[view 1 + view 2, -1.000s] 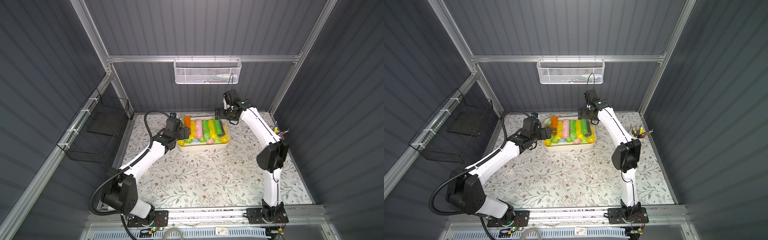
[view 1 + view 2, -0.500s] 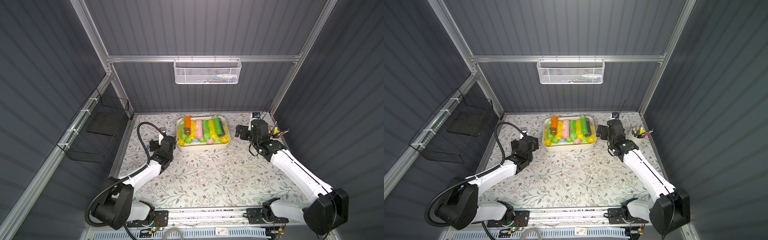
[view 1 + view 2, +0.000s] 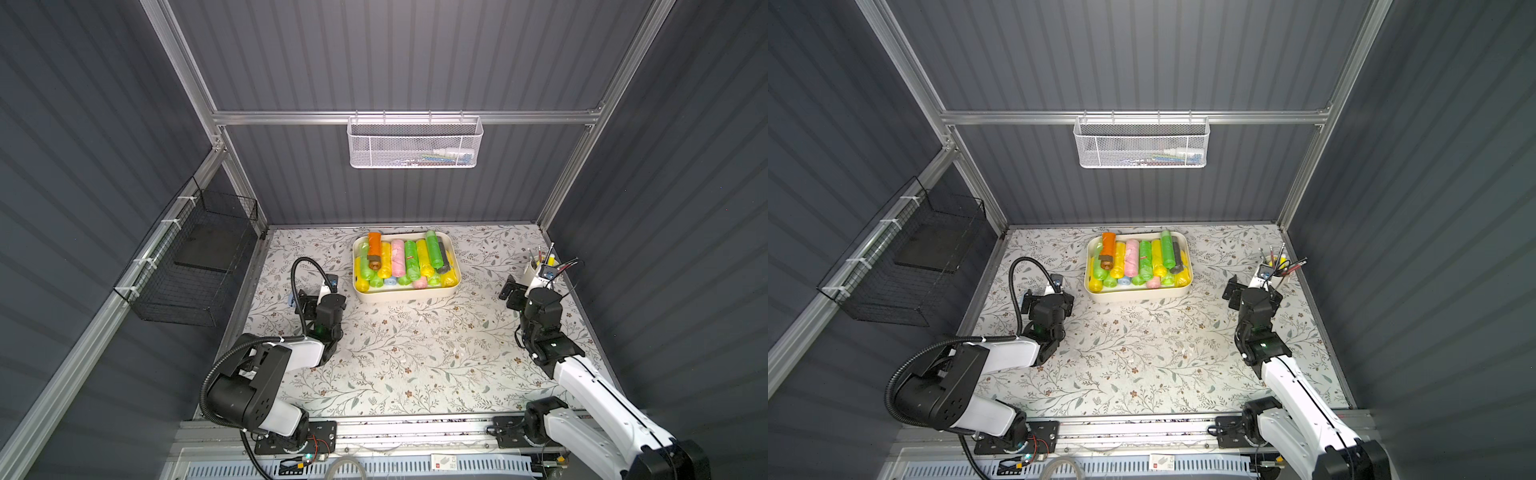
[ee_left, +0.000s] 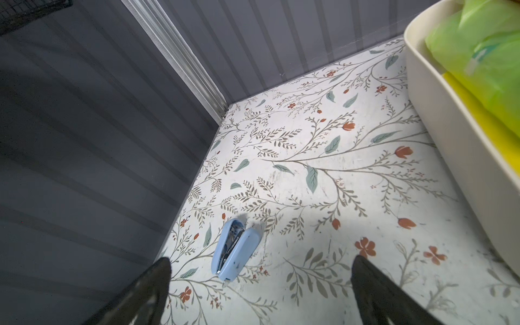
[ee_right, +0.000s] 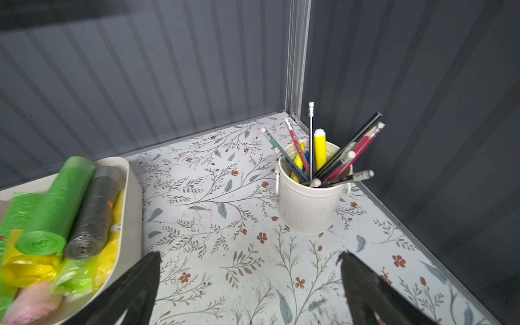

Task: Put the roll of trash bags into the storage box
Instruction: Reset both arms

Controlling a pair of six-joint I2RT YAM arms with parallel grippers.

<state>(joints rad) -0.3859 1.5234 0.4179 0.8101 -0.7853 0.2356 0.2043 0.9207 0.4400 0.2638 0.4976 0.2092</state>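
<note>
Pulling back is the change you should note: a second ago both arms reached over the box (image 3: pixel 405 296), and now they have folded away to either side. The left hand (image 4: pixel 260 260) sits low over the desk (image 3: pixel 415 353) to the left of the box, and the right hand (image 5: pixel 250 254) is off to its right, near the pencil cup (image 5: pixel 309 205). Both hands are spread wide and carry nothing; in each wrist view you see nothing held between the tips, with a blue stapler (image 4: pixel 236 250) lying just ahead of the left one. The rolls (image 3: pixel 399 257) are all in the box at the far middle of the desk, packed side by side and stacked, with a green roll (image 5: pixel 56 205) and a grey roll (image 5: pixel 92 213) on top at its right end. In both top views you will find no roll left out on the desk. Judging by that, the placing is done and this retreat closes the task, so nothing remains for you to fetch. If you move again, mind the stapler on the left and the cup on the right, both close to the hands.
</note>
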